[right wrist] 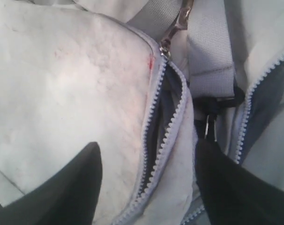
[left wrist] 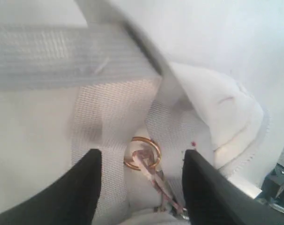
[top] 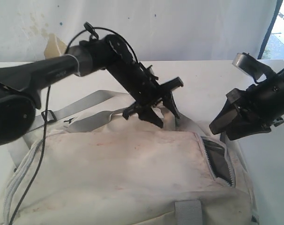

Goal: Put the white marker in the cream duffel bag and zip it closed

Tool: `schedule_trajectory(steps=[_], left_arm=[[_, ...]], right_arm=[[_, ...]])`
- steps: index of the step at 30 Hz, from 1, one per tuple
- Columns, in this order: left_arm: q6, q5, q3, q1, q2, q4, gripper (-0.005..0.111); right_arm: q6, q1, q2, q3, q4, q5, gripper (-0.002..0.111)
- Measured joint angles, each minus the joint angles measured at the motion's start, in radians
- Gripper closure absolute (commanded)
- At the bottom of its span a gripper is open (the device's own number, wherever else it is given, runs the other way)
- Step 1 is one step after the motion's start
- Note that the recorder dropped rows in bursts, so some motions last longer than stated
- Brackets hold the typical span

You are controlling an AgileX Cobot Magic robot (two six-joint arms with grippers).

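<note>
The left tool [left wrist: 142, 157] was spread, its two dark fingers on either side of a small gold ring [left wrist: 142, 153] hung with a pull tab, and pinching nothing. In the exterior view this left tool [top: 153, 111] pointed down onto the top ridge of the bag [top: 123, 173], among the folds near a grey strap [top: 81, 105]. The right tool [right wrist: 149, 144] was spread as well and held nothing. It hovered above a zipper [right wrist: 150, 131] whose two rows of teeth gaped apart over dark lining, with the slider up at the end of the track [right wrist: 165, 47]. From outside, that right tool [top: 220, 124] hung just off the bag's right end, apart from the cloth, above a side opening [top: 218, 159] that also showed dark lining. The bag lay slumped on the white counter [top: 203, 79] and filled most of the view. The marker showed in no picture. It was in neither tool and not on the visible counter, so it may already have lain inside the bag, though that cannot be told. If so, the first half of the task was done and the zipping remained. At least one zipper was plainly not drawn shut, and the left tool seemed placed to take the ring as a pull. Whether that ring belonged to the main opening could not be made out.
</note>
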Motion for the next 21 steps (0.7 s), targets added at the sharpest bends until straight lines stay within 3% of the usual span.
schedule_trajectory(steps=[4, 7, 14, 18, 21], left_arm=[[0.073, 0.000, 0.000, 0.033, -0.095, 0.144, 0.028], [0.097, 0.000, -0.002, 0.042, -0.136, 0.250, 0.025], [0.116, 0.000, -0.002, 0.042, -0.136, 0.257, 0.028], [0.093, 0.001, -0.002, 0.042, -0.136, 0.282, 0.042], [0.076, 0.002, 0.000, 0.049, -0.149, 0.286, 0.042]], right_arm=[[0.070, 0.000, 0.000, 0.000, 0.001, 0.000, 0.038], [0.107, 0.000, 0.000, 0.000, -0.018, 0.000, 0.037], [0.116, 0.000, 0.007, 0.002, 0.043, -0.242, 0.040], [-0.027, 0.016, 0.046, 0.002, 0.164, -0.235, 0.040], [-0.068, 0.042, 0.079, 0.002, 0.203, -0.251, 0.040]])
